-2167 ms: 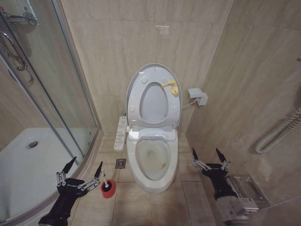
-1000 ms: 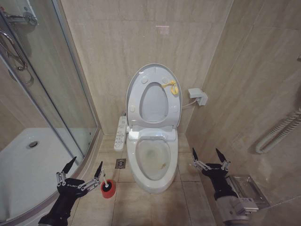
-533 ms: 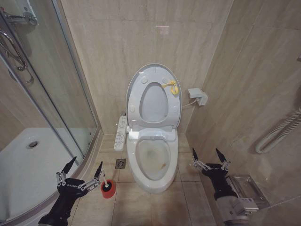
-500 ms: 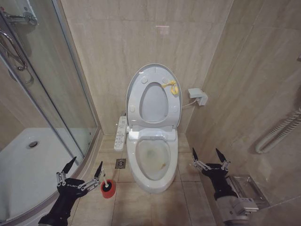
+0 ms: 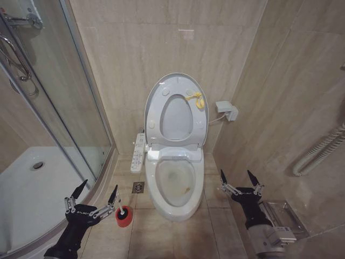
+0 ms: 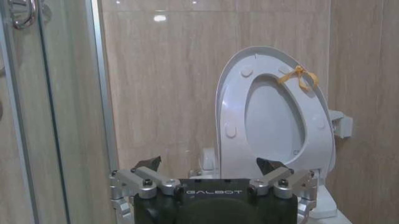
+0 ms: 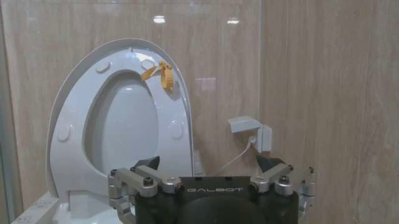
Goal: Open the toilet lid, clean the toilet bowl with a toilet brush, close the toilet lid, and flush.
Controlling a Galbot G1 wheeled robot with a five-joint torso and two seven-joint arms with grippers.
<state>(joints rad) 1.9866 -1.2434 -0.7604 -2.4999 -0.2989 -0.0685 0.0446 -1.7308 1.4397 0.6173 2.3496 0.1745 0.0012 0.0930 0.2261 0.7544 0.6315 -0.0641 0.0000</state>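
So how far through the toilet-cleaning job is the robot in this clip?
Done: the toilet lid stands raised with the seat against the wall, and the stained toilet bowl is exposed. In hand: nothing; the toilet brush sits in its red cup on the floor, beside the open left claw. The right claw hangs open beside the bowl. Left: brushing the bowl, closing the lid, flushing.

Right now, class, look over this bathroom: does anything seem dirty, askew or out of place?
Yes. The toilet bowl has brownish staining in its basin, with a yellowish patch toward the robot's right. A yellow tag hangs tied on the raised seat, against the toilet lid. The toilet brush sits in its red cup on the floor.
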